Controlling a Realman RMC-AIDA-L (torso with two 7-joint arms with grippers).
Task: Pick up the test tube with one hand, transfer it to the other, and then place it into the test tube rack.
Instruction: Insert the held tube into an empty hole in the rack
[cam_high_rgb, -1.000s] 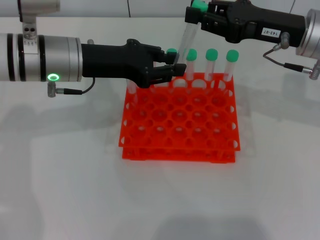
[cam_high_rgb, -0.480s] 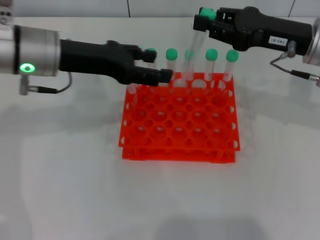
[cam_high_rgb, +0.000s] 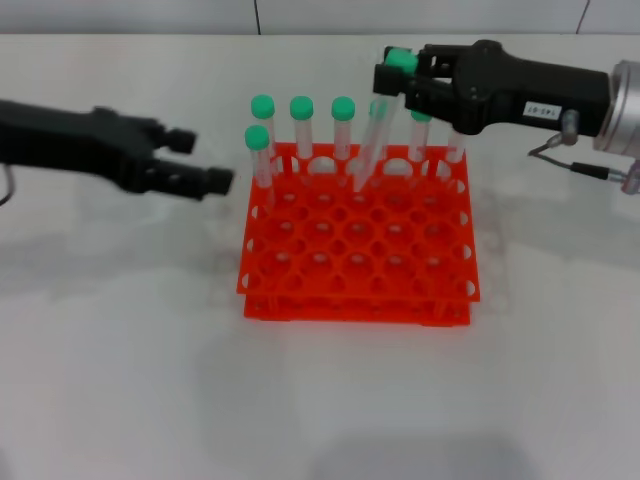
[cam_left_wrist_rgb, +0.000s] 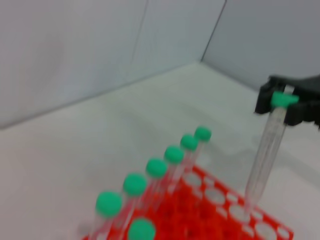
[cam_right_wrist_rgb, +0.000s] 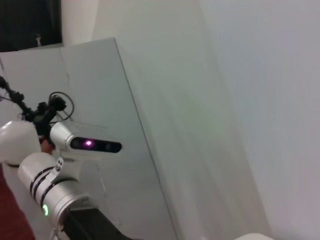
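Observation:
My right gripper (cam_high_rgb: 397, 72), the one with the white label, is shut on the green cap of the test tube (cam_high_rgb: 372, 140). The clear tube slants down, and its lower tip is in the air above the orange-red test tube rack (cam_high_rgb: 355, 262). In the left wrist view the same tube (cam_left_wrist_rgb: 265, 150) hangs from the right gripper (cam_left_wrist_rgb: 286, 100) over the rack (cam_left_wrist_rgb: 225, 210). My left gripper (cam_high_rgb: 208, 160), unlabelled, is open and empty, level with the rack top and a little to its left.
Several other green-capped tubes (cam_high_rgb: 301, 125) stand upright in the rack's back rows, close on both sides of the held tube. The rack's front rows hold open holes. White tabletop (cam_high_rgb: 120, 350) surrounds the rack.
My left gripper has drawn back leftward, away from the rack and the tube. My right gripper has come down and slightly forward, with the tube's tip still above the rack.

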